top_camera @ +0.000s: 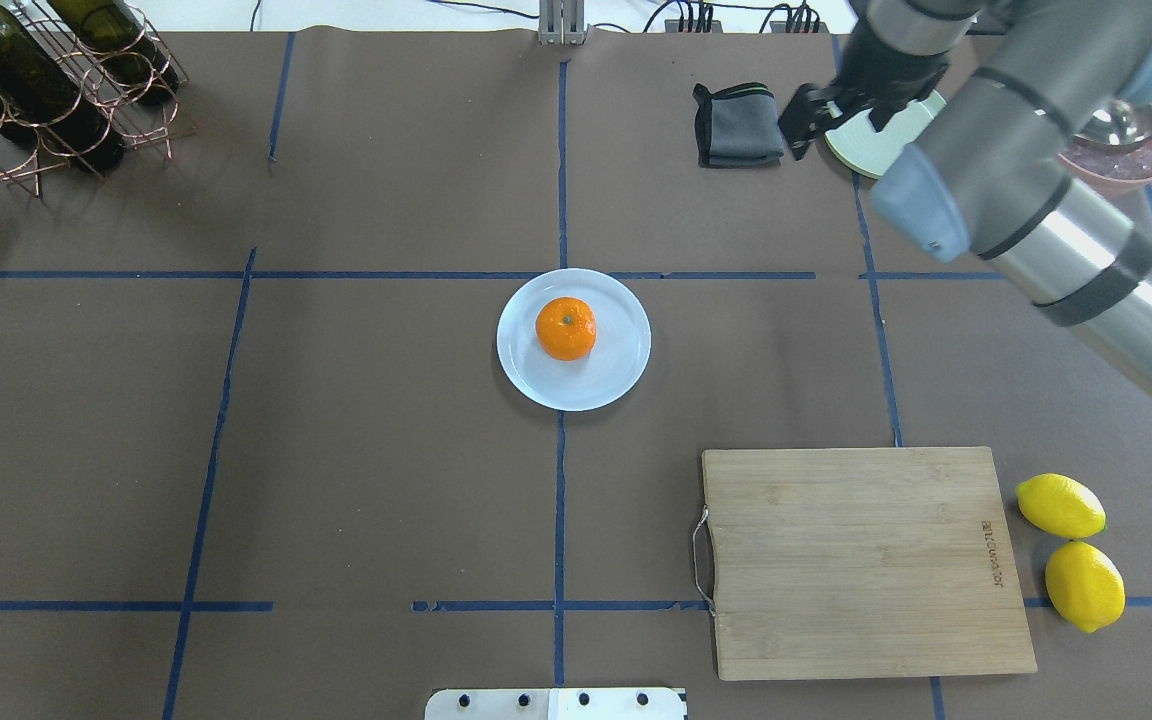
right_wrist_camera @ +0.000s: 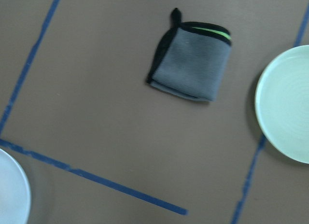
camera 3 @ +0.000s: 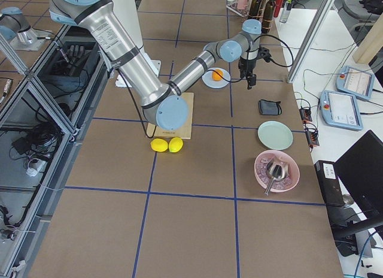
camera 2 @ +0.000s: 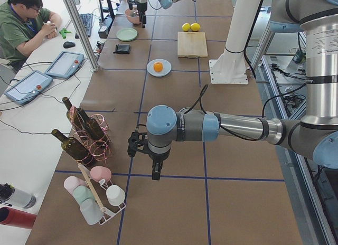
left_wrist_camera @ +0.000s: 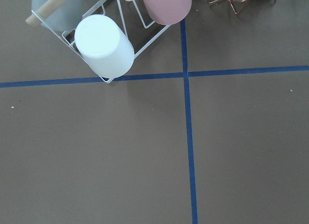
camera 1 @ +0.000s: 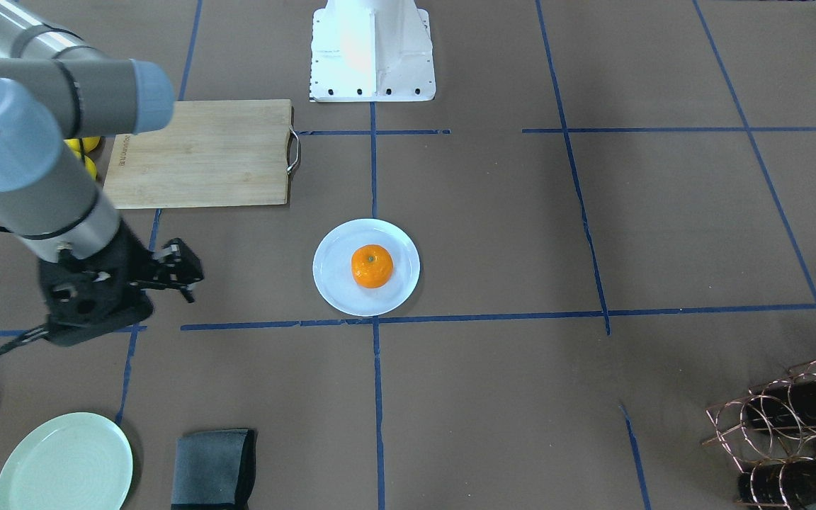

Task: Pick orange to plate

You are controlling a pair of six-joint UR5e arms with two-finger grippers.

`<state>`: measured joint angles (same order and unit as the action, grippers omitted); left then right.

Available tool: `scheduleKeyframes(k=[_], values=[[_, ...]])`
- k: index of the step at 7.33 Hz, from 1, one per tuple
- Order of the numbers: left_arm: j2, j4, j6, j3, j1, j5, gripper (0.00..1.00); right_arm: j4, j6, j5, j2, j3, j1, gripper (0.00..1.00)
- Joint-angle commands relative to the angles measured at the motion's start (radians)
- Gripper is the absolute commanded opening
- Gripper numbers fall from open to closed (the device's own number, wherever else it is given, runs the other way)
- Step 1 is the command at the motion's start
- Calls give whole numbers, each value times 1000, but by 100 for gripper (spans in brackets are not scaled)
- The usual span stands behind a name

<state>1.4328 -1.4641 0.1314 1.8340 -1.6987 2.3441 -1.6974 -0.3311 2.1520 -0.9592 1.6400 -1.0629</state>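
Note:
The orange [camera 1: 372, 266] [top_camera: 566, 328] rests stem-up on the white plate [camera 1: 337, 283] [top_camera: 616, 372] at the table's centre, a little off the plate's middle. My right gripper [camera 1: 185, 273] [top_camera: 804, 125] hovers well away from the plate, over the table near the grey cloth, with its fingers apart and nothing between them. Its wrist view shows only a sliver of the white plate [right_wrist_camera: 9, 190]. My left gripper [camera 2: 133, 145] shows only in the exterior left view, far from the plate near the bottle rack. It is open.
A wooden cutting board [top_camera: 866, 560] lies near the robot's right, with two lemons [top_camera: 1061, 505] beside it. A folded grey cloth [top_camera: 736, 125], a pale green plate [camera 1: 64, 464] and a pink bowl [top_camera: 1126, 155] sit at the far right. A bottle rack [top_camera: 36, 80] and a cup rack [left_wrist_camera: 104, 45] stand at the left.

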Motion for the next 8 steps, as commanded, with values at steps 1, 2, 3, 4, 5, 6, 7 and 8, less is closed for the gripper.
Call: scheduleKeyframes(k=[1,2,3,4,5,6,7,8], values=[[-5,1,1,-1,2,0,100,-53,248,45,-181,53,-181,100],[-5,2,1,-2,4,-2,100,-21,273,39,-281,53,-213,100],[-6,-4,5,-4,5,-6,100,84,305,39,-411,52,-268,100],[-12,1,5,-1,8,-6,100,190,307,32,-549,43,-290,100],[-17,4,5,-2,8,-6,100,270,303,32,-647,28,-324,100],[-20,4,5,-4,10,-6,100,327,299,40,-706,23,-348,100],[-31,4,5,-2,10,-6,100,341,299,48,-726,23,-348,100],[-31,2,5,-1,11,-8,100,343,299,116,-737,24,-350,100]])
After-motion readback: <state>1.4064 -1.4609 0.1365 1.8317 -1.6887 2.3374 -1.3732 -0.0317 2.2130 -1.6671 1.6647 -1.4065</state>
